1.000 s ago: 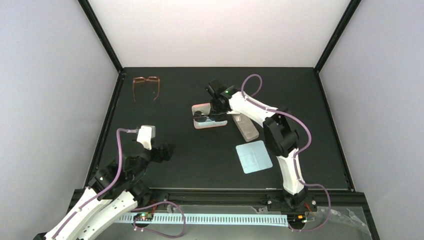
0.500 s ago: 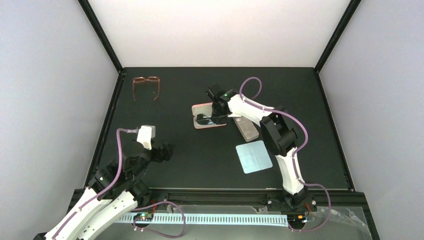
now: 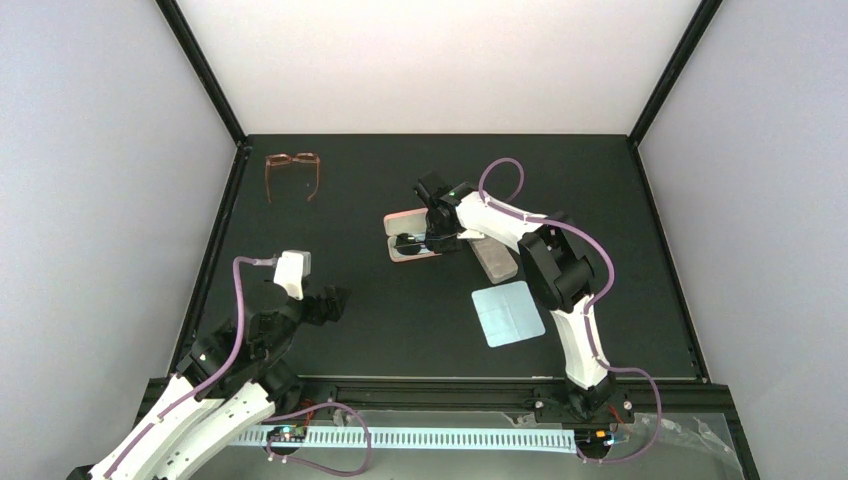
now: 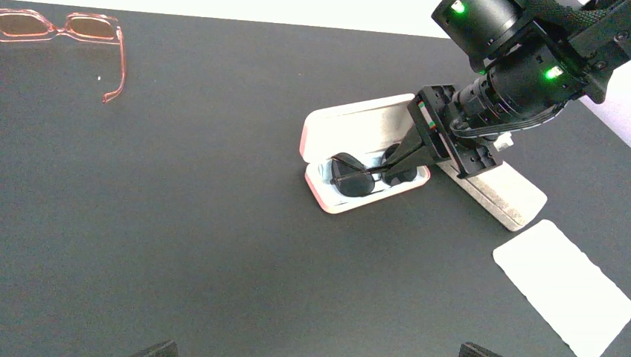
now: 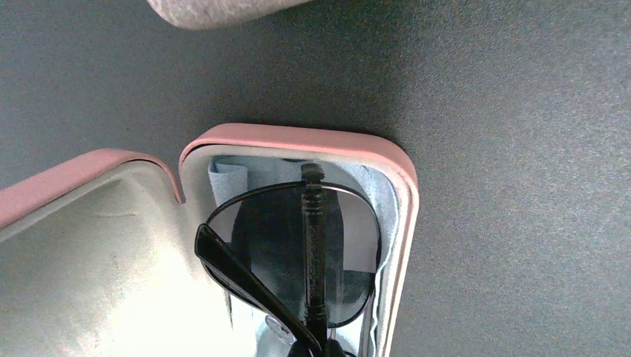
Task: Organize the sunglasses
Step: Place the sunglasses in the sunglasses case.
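Placement is the step in hand; the small black thin-framed sunglasses (image 4: pixel 356 177) with dark lenses sit inside the tray of the open pink oblong case (image 4: pixel 324 199); the right gripper (image 4: pixel 388 168) is pinched tight on their slim frame near the bridge; the left gripper (image 3: pixel 333 301) hangs spread wide and empty near its base, well apart. Next, by my judgement, the right fingers must let go and lift off without dragging the frame; then the lid (image 4: pixel 357 126) wants folding shut.
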Robot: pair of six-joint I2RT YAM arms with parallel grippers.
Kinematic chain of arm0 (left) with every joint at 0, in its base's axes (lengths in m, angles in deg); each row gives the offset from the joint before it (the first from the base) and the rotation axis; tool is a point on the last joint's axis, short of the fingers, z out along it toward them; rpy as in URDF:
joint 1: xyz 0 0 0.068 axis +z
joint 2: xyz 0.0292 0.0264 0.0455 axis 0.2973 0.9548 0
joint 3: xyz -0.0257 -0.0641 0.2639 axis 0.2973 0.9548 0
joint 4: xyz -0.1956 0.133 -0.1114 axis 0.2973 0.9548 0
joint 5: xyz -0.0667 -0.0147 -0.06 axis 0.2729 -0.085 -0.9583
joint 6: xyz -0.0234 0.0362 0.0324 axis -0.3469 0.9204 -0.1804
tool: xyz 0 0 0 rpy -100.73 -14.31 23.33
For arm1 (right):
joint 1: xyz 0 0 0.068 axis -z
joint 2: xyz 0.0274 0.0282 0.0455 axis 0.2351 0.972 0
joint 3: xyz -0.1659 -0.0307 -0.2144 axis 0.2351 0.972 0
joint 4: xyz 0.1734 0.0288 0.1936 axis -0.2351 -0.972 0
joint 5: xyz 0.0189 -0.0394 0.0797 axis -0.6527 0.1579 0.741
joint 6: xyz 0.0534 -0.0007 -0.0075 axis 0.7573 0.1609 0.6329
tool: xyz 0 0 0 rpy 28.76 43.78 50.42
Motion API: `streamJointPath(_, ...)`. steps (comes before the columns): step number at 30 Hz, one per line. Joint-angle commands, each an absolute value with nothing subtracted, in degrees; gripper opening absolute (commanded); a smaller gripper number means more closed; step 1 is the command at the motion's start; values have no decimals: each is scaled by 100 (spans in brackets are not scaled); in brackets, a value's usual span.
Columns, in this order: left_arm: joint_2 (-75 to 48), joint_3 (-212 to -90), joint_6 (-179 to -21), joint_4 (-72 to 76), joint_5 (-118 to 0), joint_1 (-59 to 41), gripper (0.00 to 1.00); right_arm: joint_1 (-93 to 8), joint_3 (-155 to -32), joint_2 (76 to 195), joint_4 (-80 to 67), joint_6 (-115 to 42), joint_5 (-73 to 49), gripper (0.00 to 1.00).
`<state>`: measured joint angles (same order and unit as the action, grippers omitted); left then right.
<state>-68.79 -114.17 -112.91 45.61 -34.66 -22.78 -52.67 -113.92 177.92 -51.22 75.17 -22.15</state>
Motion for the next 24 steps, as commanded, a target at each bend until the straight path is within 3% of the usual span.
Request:
streamJointPath(1,-6820,-11443,-11234,4414,-3496,-2241,99,-5243,-11358,17893,-5438,7616,-2233,1)
streamJointPath(3,-6815,-11443,-11230,4410,-3496,-2236,99,-5244,-11362,17902,-5444,7554,-2207,4)
streamJointPath(6,-6815,-11441,-11237,4408,-3490,-2219,99,-5242,-11381,17900,-5461,7475,-2168,17)
streamJointPath(20,-6846,-11450,-11231,4415,-3500,-2065,99,-5244,-11380,17443,-5367,7126,-2155,56)
streamJointPath(24,-6857,-11452,-11232,4429,-3496,-1966,99,-5243,-11324,17191,-5465,6824,-2134,60)
